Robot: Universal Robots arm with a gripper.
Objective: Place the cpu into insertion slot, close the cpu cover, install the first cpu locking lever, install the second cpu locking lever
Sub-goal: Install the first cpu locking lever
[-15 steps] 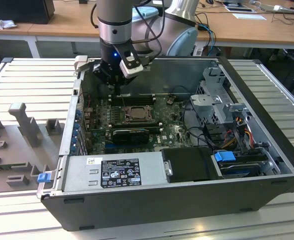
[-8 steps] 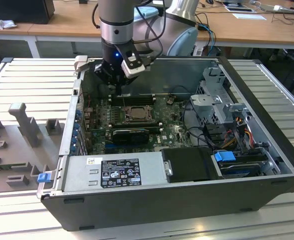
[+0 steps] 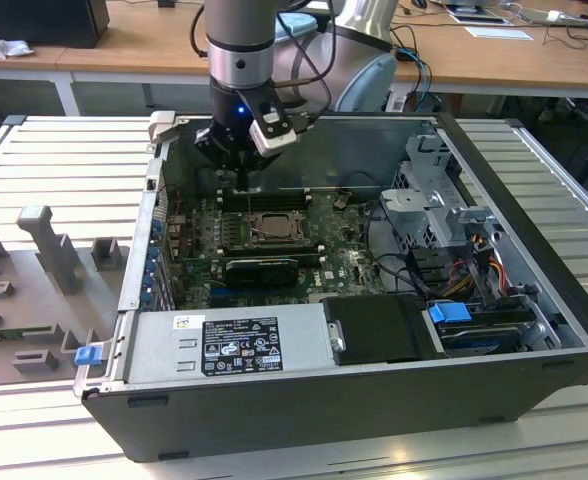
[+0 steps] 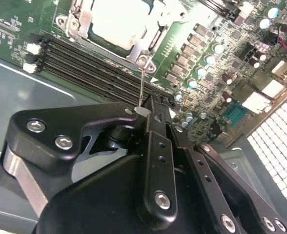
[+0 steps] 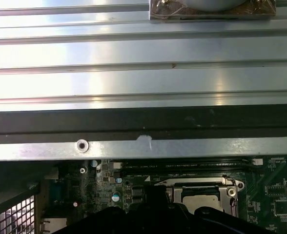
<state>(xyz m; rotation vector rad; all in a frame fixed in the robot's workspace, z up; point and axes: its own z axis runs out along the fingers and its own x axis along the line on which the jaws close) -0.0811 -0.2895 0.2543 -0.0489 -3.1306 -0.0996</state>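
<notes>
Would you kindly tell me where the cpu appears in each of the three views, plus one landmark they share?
Exterior view: the cpu sits in the socket at the motherboard's middle, just below the tool.
Second wrist view: the cpu is a pale square beyond the tool.
First wrist view: the cpu lies inside the cpu cover.
Shared landmark: the black memory slots beside the socket.

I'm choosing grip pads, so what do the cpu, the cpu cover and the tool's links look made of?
The cpu looks like pale, matte metal with an even, soft sheen. The cpu cover appears to be thin stamped steel, dull silver, with bright edges. The tool has black links, probably coated metal or hard plastic, joined by shiny silver screws; which of the two is unclear.
</notes>
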